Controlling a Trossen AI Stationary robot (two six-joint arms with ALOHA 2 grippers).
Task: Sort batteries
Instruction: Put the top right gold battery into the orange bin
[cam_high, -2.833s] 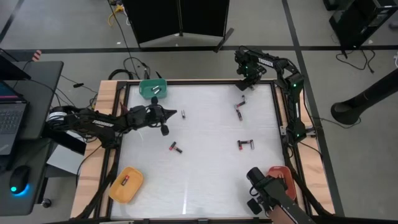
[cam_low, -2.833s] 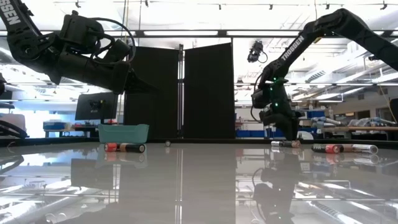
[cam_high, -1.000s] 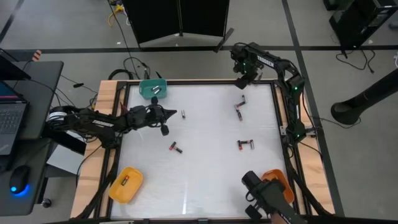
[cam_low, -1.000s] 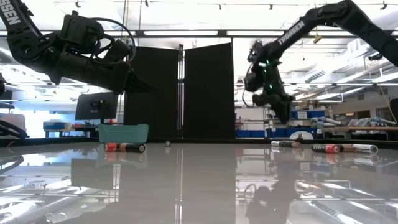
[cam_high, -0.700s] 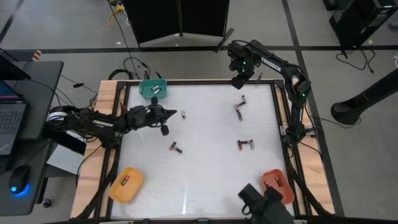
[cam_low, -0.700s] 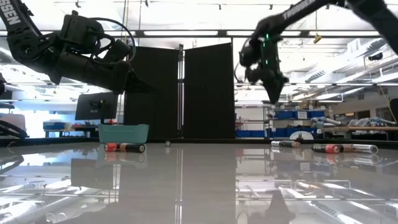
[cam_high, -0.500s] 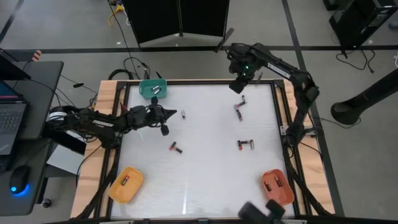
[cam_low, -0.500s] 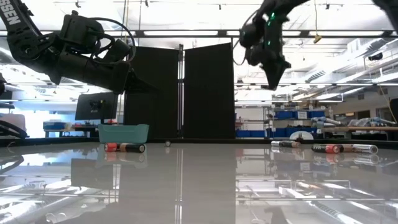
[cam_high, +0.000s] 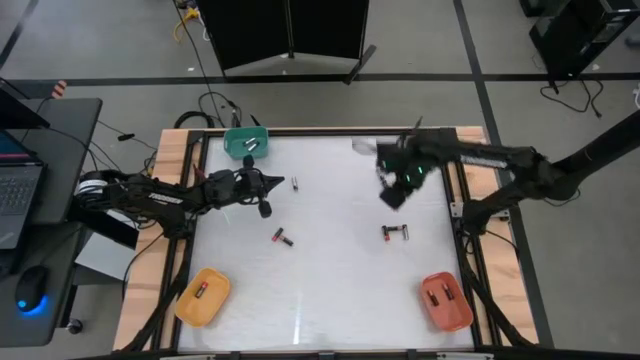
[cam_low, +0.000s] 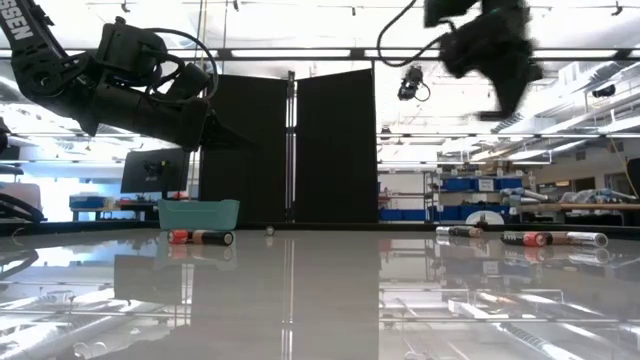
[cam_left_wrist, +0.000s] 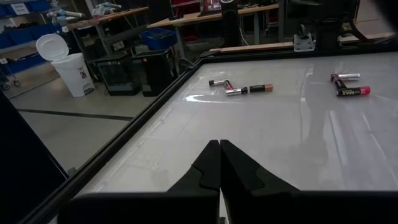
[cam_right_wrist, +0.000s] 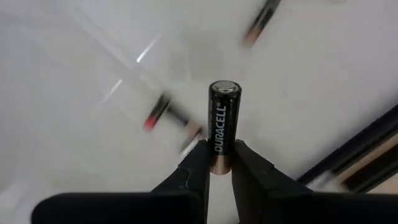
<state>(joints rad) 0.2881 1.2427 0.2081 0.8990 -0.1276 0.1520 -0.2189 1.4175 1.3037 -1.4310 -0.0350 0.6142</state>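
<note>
Right gripper pinches a black Duracell battery above the table.

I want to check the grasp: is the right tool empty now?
No. In the right wrist view, the right tool is shut on a black Duracell battery.

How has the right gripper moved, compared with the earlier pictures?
The right gripper, shut on a black Duracell battery, moved from above the table's far edge toward the near side and the orange plastic tray.
</note>
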